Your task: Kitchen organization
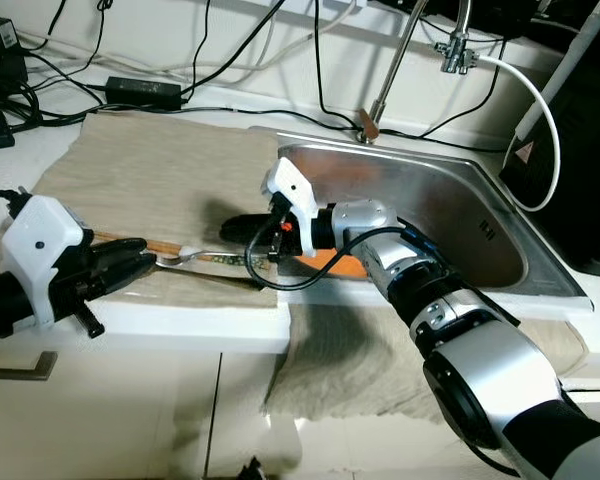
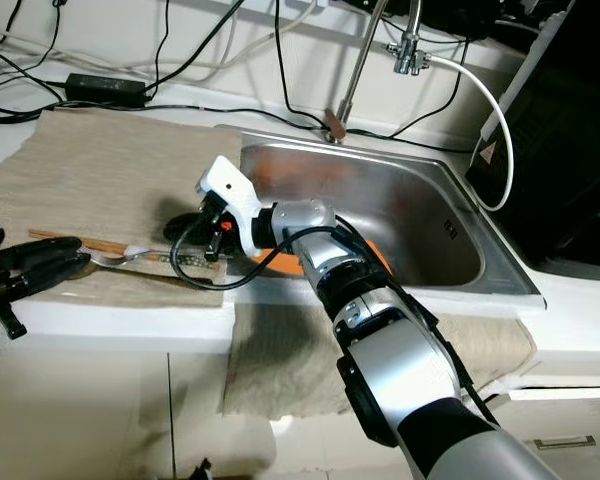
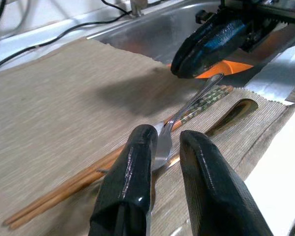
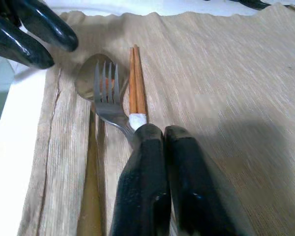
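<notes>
Ribbed beige mat (image 1: 150, 180) carries a steel fork (image 4: 108, 98) and wooden chopsticks (image 4: 136, 81) (left tool (image 3: 162, 194) spread, right tool (image 4: 164, 172) pressed together).

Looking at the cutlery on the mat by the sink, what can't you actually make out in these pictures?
- Orange item at the sink edge: right arm covers most of it in the eye views; unidentifiable.
- Fork handle: right wrist view, hidden under the right gripper.
- Chopsticks: far ends pass under the fork in the left wrist view.
- Spoon: fork tines overlap its bowl.
- Left gripper: whether it touches the fork is unclear.
</notes>
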